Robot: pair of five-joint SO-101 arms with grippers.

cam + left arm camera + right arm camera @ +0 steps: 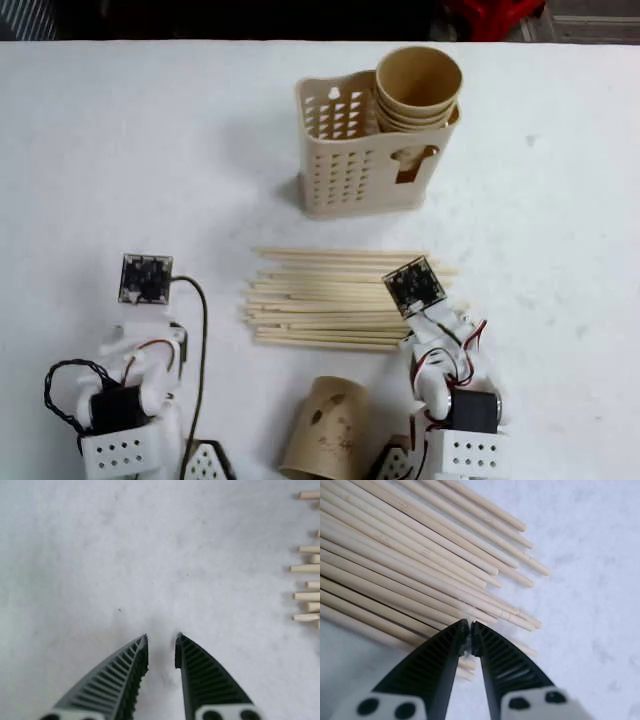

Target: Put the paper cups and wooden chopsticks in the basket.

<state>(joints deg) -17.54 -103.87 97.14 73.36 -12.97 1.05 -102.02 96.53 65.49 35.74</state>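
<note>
On the white table (120,150), far side: cream perforated plastic basket (345,170), stack of brown paper cups (418,85) already nested in one end compartment. Nearer the arms, loose flat pile of pale wooden chopsticks (330,300); one more brown paper cup (325,430) on its side at the near edge. Right gripper (469,627) tips pressed together just above the chopstick ends; left gripper (161,639) slightly parted over bare table. Risk: lowering with tips together, likely to roll and scatter the round sticks rather than pinch any
</note>
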